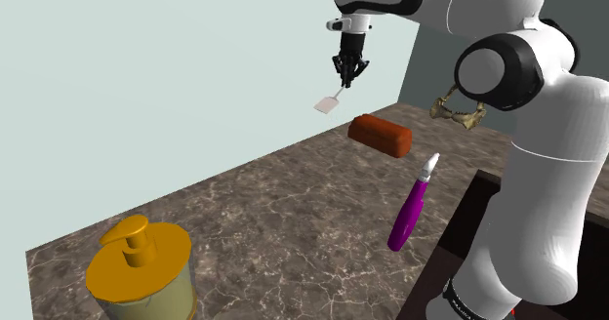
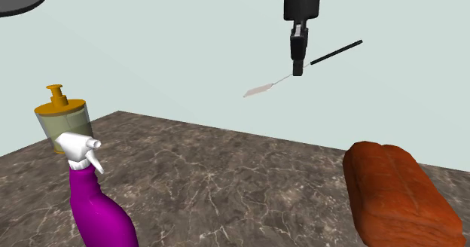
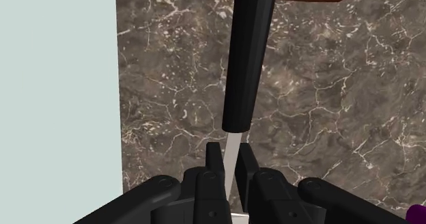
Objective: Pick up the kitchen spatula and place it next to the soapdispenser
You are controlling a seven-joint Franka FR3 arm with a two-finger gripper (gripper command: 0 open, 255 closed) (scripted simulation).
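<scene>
- Starting at the shoulder view's left, I see the soap dispenser point(image 1: 137, 267) with its yellow top, standing on the marble counter point(image 1: 293, 211). Nothing lies beside it.
- Well apart from the soap dispenser, toward the far wall, the gripper point(image 1: 349, 72) hangs high above the counter.
- Its fingers point(image 3: 214, 162) are pinched on the spatula point(image 1: 329, 101). In the wrist view they grip the thin pale neck just behind the black handle.
- The spatula is in the air, clear of the counter, nowhere near the soap dispenser. In the second exterior view its blade tips down on the dispenser's side.
- Farther from the soap dispenser than the gripper sits a brown loaf point(image 1: 381, 135), roughly below the hand, and a purple spray bottle point(image 1: 415, 206) is nearer the dispenser than the loaf is.
- I judge the pick finished and the lift made. What is left is the carry across the counter to the soap dispenser, the lowering, and the release next to it.
</scene>
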